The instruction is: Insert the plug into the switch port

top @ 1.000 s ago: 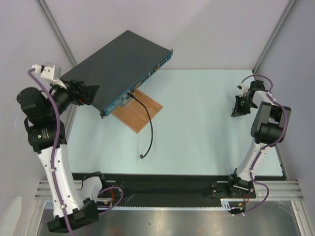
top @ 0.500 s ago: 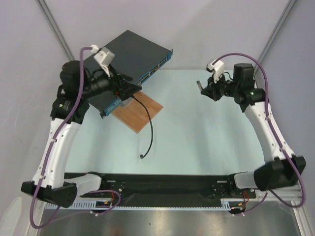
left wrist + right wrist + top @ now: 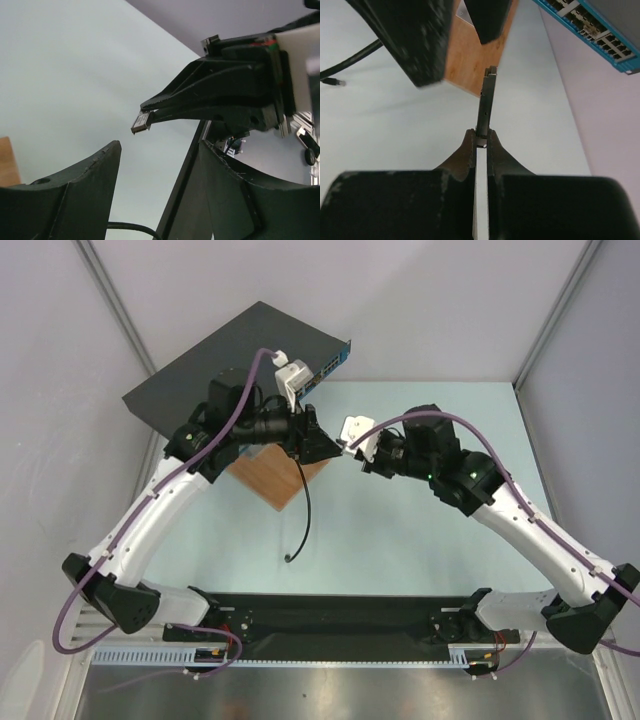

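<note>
Over the counter (image 3: 430,530), just in front of the switch (image 3: 200,360) and its teal row of sockets (image 3: 592,31), the right gripper (image 3: 481,137) is clamped shut on the plug (image 3: 486,100), a thin dark sliver standing out past its fingertips. The left gripper (image 3: 160,146) faces it from the switch side, jaws apart and holding nothing, with the plug just short of their gap. This looks like a handover. To do it well, the left jaws should close squarely on the plug's free end, clear of the right fingertips. The right should release only once that grip is firm, keeping the plug straight for the sockets.
</note>
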You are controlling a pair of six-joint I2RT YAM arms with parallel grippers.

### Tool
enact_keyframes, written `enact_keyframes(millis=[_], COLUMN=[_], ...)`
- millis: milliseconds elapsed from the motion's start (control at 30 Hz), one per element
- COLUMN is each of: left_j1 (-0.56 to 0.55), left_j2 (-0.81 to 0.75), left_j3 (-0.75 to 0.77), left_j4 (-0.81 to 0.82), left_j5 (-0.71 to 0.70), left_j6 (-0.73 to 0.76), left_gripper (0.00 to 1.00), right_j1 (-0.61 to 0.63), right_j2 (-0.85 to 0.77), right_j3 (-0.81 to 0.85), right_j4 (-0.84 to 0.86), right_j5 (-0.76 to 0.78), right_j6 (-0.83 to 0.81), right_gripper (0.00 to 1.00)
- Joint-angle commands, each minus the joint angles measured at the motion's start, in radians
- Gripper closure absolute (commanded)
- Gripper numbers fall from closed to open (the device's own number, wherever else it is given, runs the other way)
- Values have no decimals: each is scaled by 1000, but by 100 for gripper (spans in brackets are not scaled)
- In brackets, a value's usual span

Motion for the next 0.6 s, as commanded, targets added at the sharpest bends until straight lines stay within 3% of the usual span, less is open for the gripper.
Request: enact_keyframes(millis=[0,567], left_j1=[-38,-71], left_j2=[8,79], left_j3=[53,98], left_j4=[-38,-91], left_j5=[-62,-181], left_j6=[27,80], left_gripper=[31,40], right_j1=[56,145], right_j2=[-1,-21], right_j3=[-1,-5], right_j4=[16,36], right_j5=[171,213], right_j6=[-92,-157], right_gripper=[100,100])
